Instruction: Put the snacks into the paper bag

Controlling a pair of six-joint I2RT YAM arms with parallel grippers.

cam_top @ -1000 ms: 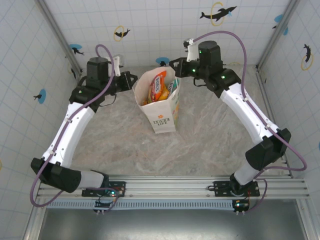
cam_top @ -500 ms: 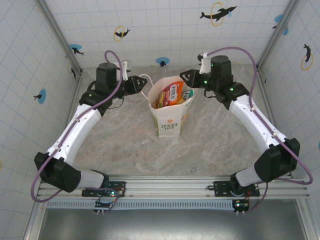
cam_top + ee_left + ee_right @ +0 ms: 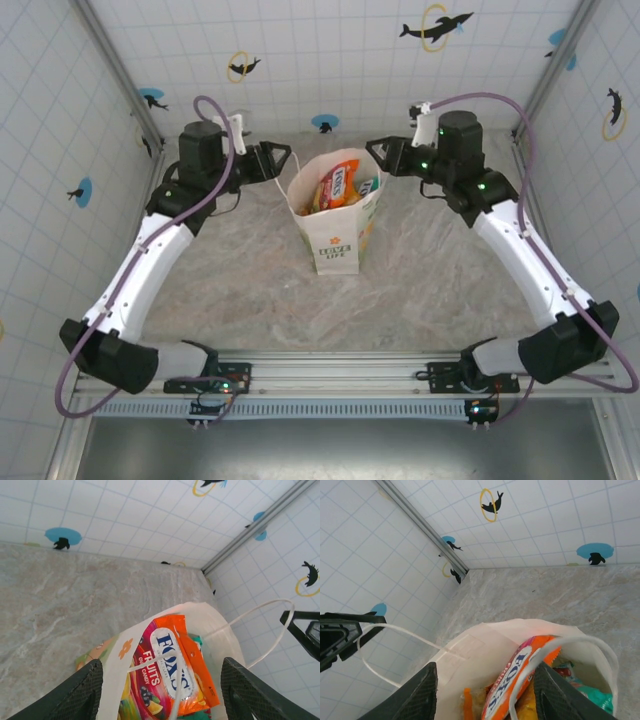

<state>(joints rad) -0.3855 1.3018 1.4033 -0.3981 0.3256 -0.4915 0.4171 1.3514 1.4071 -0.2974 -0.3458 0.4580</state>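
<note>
White paper bag (image 3: 335, 235) upright (snacks (image 3: 338, 185) inside).

Paper bag (image 3: 336, 240) upright between two pincers — both with jaws parted.
The bag stands on the marbled table (image 3: 230, 285) just to the right of the left gripper (image 3: 284, 160) and just to the left of the right gripper (image 3: 374, 153), each level with its rim; the snacks (image 3: 338, 186) — orange and red packets uppermost — poke out of its open top between them.

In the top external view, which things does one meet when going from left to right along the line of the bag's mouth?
left gripper → paper bag → right gripper
</note>
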